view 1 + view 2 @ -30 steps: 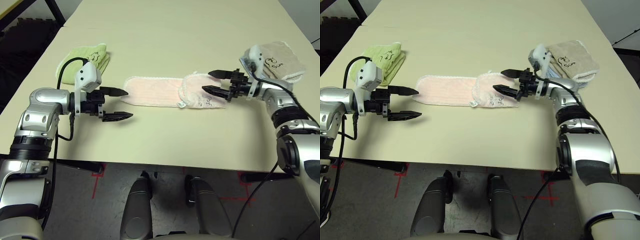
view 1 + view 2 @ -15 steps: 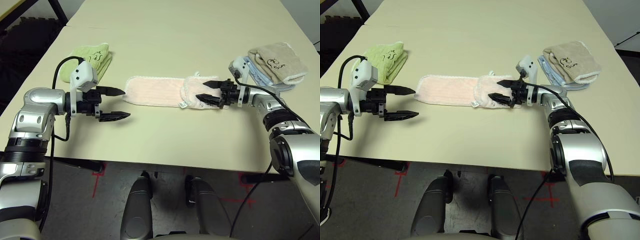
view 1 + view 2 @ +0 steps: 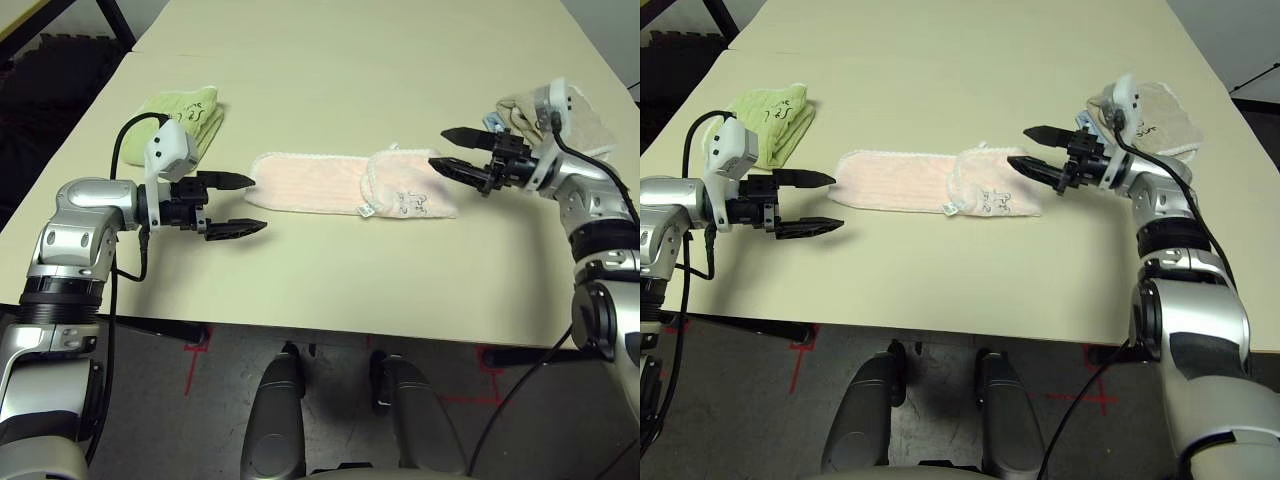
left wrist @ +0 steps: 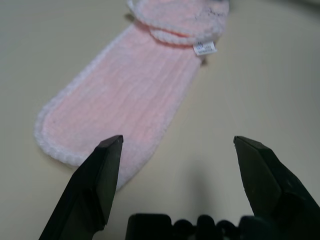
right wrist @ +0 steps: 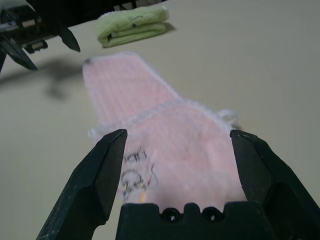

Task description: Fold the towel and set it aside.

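Note:
The towel (image 3: 310, 183) lies flat across the middle of the table as a long pale pink strip with white edging. Its right end (image 3: 410, 192) is folded back over itself, with a small white tag (image 4: 205, 48) at the fold. My left gripper (image 3: 255, 204) hovers open just off the strip's left end, its fingertips (image 4: 112, 150) level with that end and holding nothing. My right gripper (image 3: 439, 148) is open too, just above and right of the folded end, pointing along the towel (image 5: 175, 130).
A light green folded towel (image 3: 180, 115) sits at the back left, behind my left gripper. A beige folded towel (image 3: 1160, 115) lies at the far right behind my right wrist. The table's front edge (image 3: 330, 330) runs well below the pink strip.
My right gripper, low over the folded end half a second ago, has lifted and drawn back to the right, still open. The left gripper has barely moved.

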### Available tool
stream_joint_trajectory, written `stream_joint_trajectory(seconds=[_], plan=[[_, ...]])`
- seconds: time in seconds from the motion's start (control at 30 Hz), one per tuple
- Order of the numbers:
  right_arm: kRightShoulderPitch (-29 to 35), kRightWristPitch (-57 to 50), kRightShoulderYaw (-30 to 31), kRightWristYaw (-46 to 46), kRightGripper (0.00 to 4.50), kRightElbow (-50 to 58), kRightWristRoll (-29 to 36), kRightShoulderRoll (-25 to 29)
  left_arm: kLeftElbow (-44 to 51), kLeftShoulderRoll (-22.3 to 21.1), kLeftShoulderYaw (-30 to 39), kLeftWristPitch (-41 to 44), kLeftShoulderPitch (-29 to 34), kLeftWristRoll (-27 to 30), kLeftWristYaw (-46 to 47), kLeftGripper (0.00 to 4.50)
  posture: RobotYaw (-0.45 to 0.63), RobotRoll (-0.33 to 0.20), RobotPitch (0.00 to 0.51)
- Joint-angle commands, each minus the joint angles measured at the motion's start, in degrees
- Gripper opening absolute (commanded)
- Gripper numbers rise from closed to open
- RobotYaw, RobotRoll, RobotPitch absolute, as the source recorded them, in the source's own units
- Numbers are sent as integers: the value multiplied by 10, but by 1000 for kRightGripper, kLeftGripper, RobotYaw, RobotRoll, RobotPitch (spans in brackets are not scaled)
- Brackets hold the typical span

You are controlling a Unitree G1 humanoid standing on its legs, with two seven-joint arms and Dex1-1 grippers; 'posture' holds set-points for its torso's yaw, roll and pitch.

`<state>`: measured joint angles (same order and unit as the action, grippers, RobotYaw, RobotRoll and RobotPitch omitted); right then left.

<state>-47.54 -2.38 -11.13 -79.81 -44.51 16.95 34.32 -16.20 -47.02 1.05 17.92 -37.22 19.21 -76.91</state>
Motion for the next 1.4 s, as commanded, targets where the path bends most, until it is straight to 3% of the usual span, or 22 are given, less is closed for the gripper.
stream_joint_trajectory(seconds=[0.03, 0.13, 0.33, 0.47, 0.6, 0.73, 0.83, 0.93, 1.17, 1.4], plan=[[41, -5, -15, -9, 4460, 62, 24, 27, -7, 6, 12, 11, -1, 14, 7, 4500, 24, 0, 188], [81, 59, -5, -42, 4460, 78, 17, 52, -16, 19, 20, -12, -1, 13, 17, 4500, 16, 0, 188], [95, 78, -10, -72, 4460, 56, 27, 83, -8, 17, 17, -11, 15, 10, 30, 4500, 22, 0, 190], [100, 102, -1, -91, 4460, 40, 21, 96, 35, 24, 36, 108, 22, 40, 95, 4500, 27, 0, 191], [96, 107, 4, -81, 4460, 36, 21, 84, 82, 38, 70, 290, 23, 93, 184, 4500, 31, 0, 191], [91, 100, 9, -72, 4460, 47, 26, 67, 122, 80, 139, 486, 23, 163, 287, 4500, 32, 0, 193], [89, 98, 11, -68, 4460, 48, 28, 63, 134, 113, 195, 614, 12, 181, 362, 4500, 32, 0, 193], [89, 96, 14, -67, 4460, 51, 31, 62, 132, 133, 237, 684, -1, 182, 409, 4500, 31, 0, 196], [86, 88, 16, -64, 4460, 56, 33, 60, 107, 150, 260, 695, -19, 175, 454, 4500, 23, 0, 200], [85, 86, 16, -62, 4460, 55, 31, 61, 68, 194, 279, 680, -57, 177, 489, 4500, 21, 0, 200]])
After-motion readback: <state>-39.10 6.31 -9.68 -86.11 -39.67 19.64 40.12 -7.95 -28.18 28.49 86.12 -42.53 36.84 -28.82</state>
